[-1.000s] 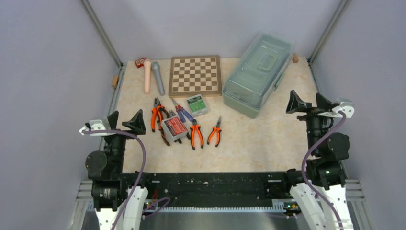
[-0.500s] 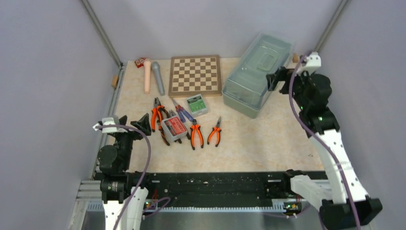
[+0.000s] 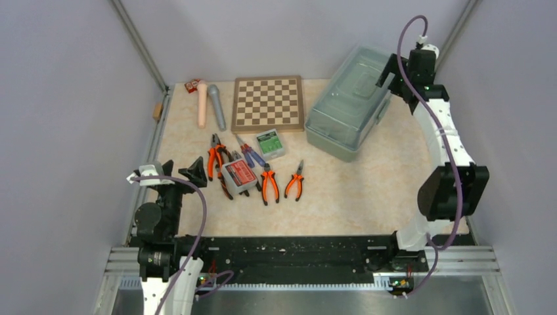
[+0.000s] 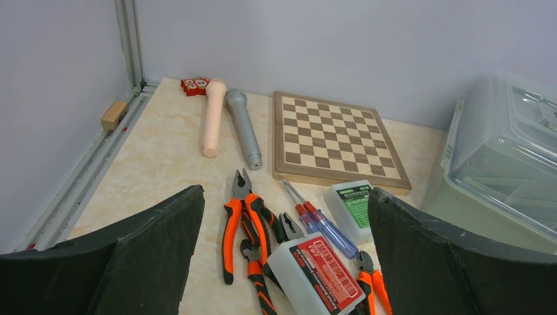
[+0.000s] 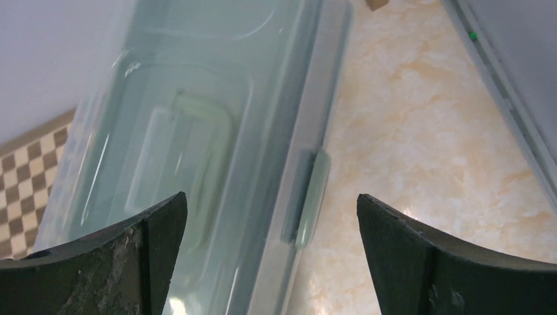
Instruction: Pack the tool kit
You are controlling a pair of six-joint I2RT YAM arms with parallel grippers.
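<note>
Beige, marble-patterned tabletop (image 3: pixel 355 190) carries everything you see. At the lower left of the top view your left gripper (image 4: pixel 286 191) sits by the table's left edge, its black wedge-shaped jaws spread wide with nothing between them.

Just right of it lies the loose kit in a cluster: orange-handled pliers (image 3: pixel 215 157), a translucent red-labelled box (image 3: pixel 239 175) resting across some of the tools, slim blue and red screwdrivers (image 3: pixel 251 155), a green-labelled box (image 3: pixel 270 143), and two more pairs of pliers to the right.

Above them, at upper left, a pink cylinder (image 3: pixel 202 104) and a grey cylinder (image 3: pixel 217 107) lie side by side. The brown chessboard (image 3: pixel 268 103) lies flat at upper centre.

At upper right the sage-green toolbox (image 3: pixel 351 105) stands closed and angled, its lid clear and glossy. Your right gripper (image 5: pixel 270 197) hangs over its far right end, jaws wide apart and holding nothing.

Only the left wrist view shows you the print on the box labels and the grey cylinder's ribbed end. The right wrist view more closely shows the handle (image 5: pixel 197 131) recessed in the lid and the pale latch (image 5: pixel 309 197) on the toolbox's side.
</note>
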